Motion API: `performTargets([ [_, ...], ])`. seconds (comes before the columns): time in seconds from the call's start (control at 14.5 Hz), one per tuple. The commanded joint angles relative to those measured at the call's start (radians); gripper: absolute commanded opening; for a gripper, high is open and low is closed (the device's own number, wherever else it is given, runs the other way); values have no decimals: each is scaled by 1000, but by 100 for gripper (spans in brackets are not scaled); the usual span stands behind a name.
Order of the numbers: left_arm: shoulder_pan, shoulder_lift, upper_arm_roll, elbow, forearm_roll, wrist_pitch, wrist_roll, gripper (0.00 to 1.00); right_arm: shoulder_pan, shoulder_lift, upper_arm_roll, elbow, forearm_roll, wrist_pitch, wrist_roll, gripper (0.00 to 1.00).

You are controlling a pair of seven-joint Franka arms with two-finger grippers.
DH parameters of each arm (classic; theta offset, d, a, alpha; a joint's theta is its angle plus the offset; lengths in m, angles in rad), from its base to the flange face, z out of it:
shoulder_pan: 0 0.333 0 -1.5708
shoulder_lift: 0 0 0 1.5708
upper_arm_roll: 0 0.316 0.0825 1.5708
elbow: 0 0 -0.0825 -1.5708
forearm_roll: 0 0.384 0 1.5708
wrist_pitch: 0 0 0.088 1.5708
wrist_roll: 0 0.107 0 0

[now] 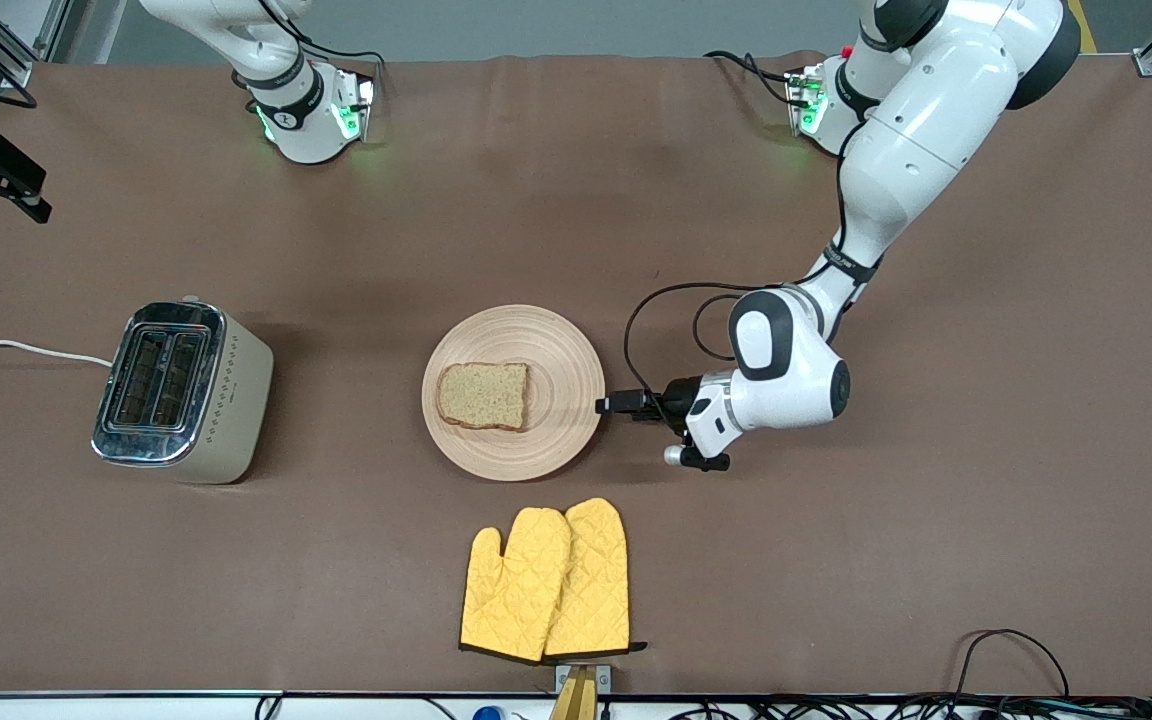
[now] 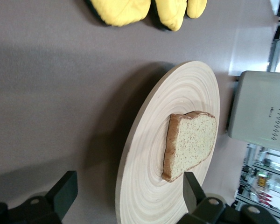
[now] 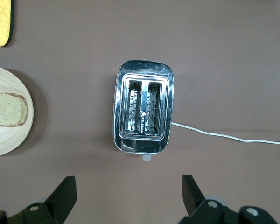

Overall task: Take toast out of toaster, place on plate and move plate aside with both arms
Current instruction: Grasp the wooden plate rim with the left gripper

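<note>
Approaching plate rim, left gripper wide; toast on plate; right gripper wide above toaster; lettering unreadable.

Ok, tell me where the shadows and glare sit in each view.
Front view: soft shadow beside the toaster, green glow at both bases. Left wrist view: dark shadow under the plate rim, between the open left gripper fingers; the background past the toaster looks blurred. Right wrist view: bright reflections on the toaster's chrome top, right gripper open above it.
</note>
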Motion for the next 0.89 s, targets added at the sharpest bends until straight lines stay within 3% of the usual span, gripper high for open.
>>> performTargets([
  [0.0,13,35,-16,-18,-146,4,167,97,-7,-16,7,-14,-16,10,15,100],
  [0.21,7,62,-16,-18,-228,-4,264,89,-4,-15,7,-9,-18,13,15,100],
  [0.41,8,63,-16,-25,-236,-47,297,78,-5,-16,7,-3,-16,-7,13,100],
  [0.69,5,66,-17,-23,-239,-77,309,74,-2,-16,10,-2,-16,-11,16,100],
  [0.83,-4,66,-22,-22,-257,-91,312,65,-2,-16,10,1,-16,-11,16,100],
])
